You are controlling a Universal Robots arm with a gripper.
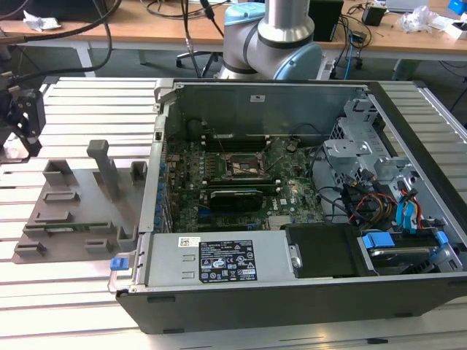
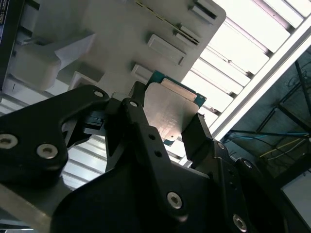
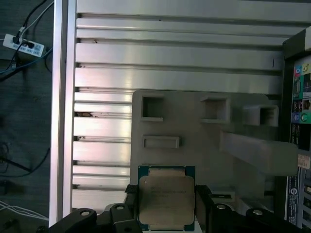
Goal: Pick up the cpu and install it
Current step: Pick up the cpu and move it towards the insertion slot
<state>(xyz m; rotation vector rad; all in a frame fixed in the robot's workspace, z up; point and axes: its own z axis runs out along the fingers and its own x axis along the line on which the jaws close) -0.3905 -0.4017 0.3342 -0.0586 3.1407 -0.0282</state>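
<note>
The cpu (image 3: 166, 198) has a dull silvery top inside a teal-green rim. The hand (image 3: 166, 209) is matte black with silver screw heads. The tray (image 3: 194, 131) is plain pale grey. The desk (image 1: 87, 109) is silver-white, striped by parallel slats. The computer case (image 1: 292, 310) is dark grey, its motherboard (image 1: 295, 186) green, with blue clips (image 1: 379, 240) and a white label (image 1: 226, 260). The arm (image 1: 273, 33) is silver and light blue.

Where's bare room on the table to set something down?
Bare slatted aluminium table nearer the camera than the grey plastic tray with posts, and beyond it. Crowded: black computer case, full of boards and cables. Fingers hold the silvery square cpu.
</note>
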